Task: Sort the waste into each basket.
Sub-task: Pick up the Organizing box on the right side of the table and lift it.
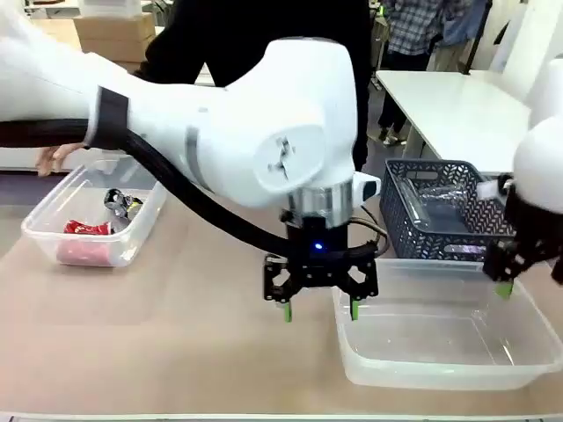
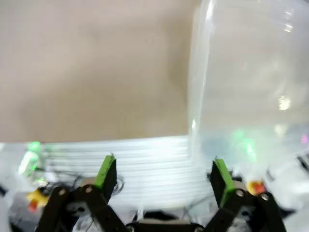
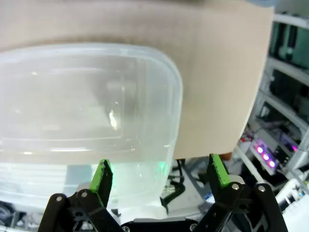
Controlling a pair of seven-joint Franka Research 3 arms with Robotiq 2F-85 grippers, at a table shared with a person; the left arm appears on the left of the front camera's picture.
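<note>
1. The left gripper [image 1: 321, 309] hangs low at centre frame, fingers spread wide with nothing between them, just at the left rim of the large clear tub [image 1: 431, 374]. To my eye it is free to fetch, not carrying.
2. The right gripper [image 3: 161, 176] sits at the right edge of the front view, over that same tub's far corner. Its fingers are spread too and hold nothing.
3. The waste I can see is already binned. In the small clear tub [image 1: 145, 220] at upper left lie a red can [image 1: 84, 229] and a black-and-silver can [image 1: 123, 204], so that tub looks to be the one for metal.
4. The dark lattice basket [image 1: 405, 220] at upper right holds something clear, probably a bottle, though I cannot be sure.
5. A person's hand [image 1: 54, 158] rests just behind the small tub.
6. By my count there are two clear tubs, one dark basket, two grippers and two cans for certain. More red shows through the small tub's wall, possibly a second red can. The large tub looks empty.
</note>
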